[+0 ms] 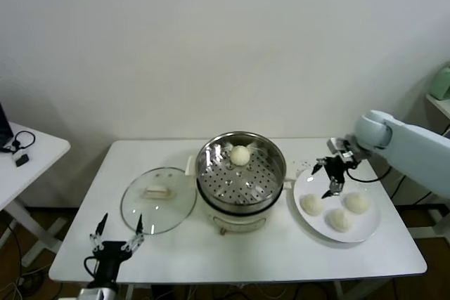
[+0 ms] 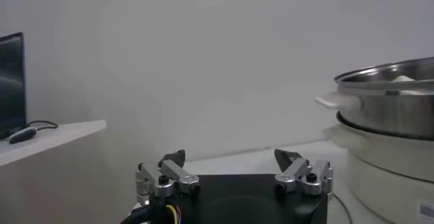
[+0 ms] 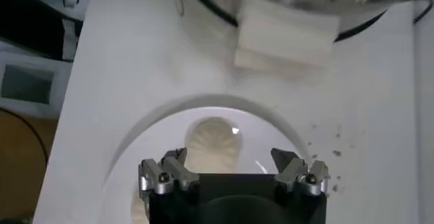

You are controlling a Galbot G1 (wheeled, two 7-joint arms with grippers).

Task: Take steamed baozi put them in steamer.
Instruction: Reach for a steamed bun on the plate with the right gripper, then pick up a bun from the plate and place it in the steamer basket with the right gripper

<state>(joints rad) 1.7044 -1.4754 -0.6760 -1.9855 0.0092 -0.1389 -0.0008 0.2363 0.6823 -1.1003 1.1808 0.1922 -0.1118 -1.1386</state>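
White table (image 1: 281,244): right gripper (image 1: 328,175), jaws released, hovers over plate (image 1: 365,233) rim beside steamer (image 1: 241,173); left gripper (image 1: 118,233) idle, jaws released.

Plain white wall (image 1: 225,40) behind; white side table (image 1: 31,156) w/ cables.

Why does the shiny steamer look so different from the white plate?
The steamer is a deep, shiny metal basket with holes in its floor; the plate is flat, white and plain. The steamer holds one baozi; the plate holds three baozi. The right gripper hovers over the plate with open fingers, not over the steamer. Both are round and sit on the table.
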